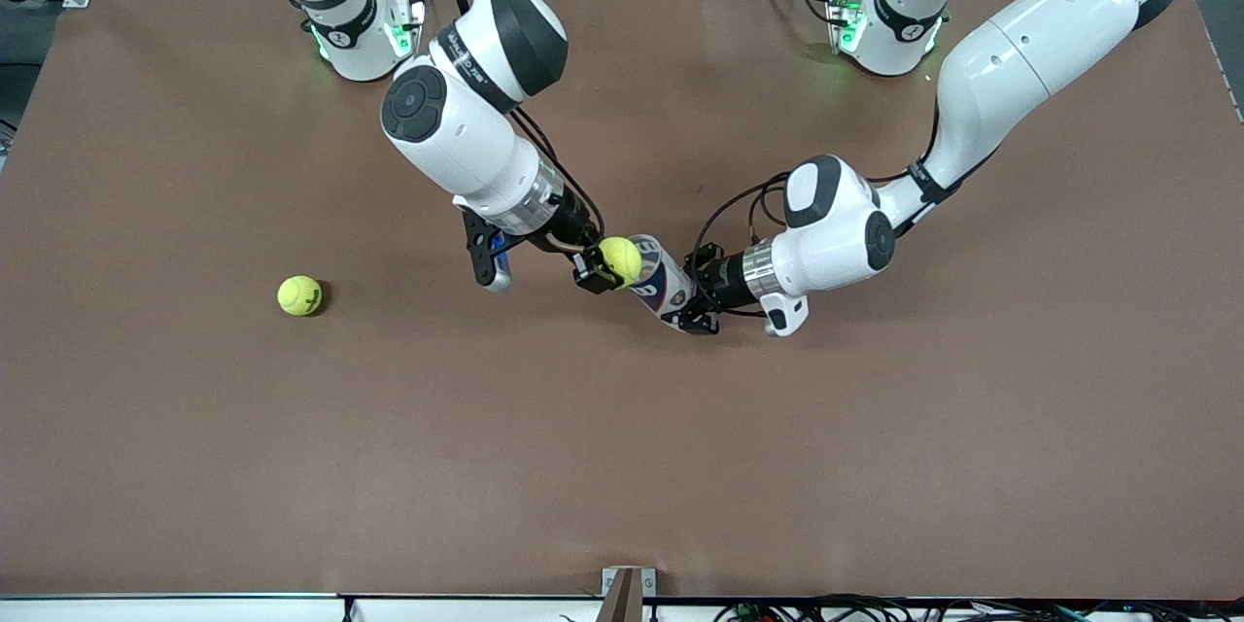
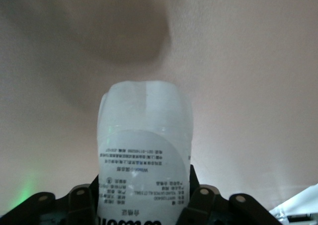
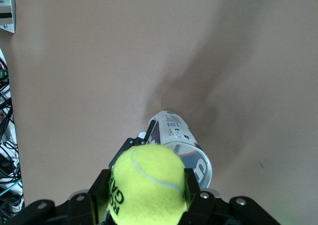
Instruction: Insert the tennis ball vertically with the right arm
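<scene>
Both arms reach to the middle. The right hand is part open around a tennis ball. The left hand is part open too, around a clear tube.

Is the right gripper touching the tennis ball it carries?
Touching. The right wrist view shows the right gripper with fingers pressed against both sides of the tennis ball.

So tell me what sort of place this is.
Most likely a robotics lab workbench. Two white arms are mounted on a plain brown table: the right gripper holds a tennis ball at the clear tube in the left gripper. Loose cables run along the table's edge.
</scene>
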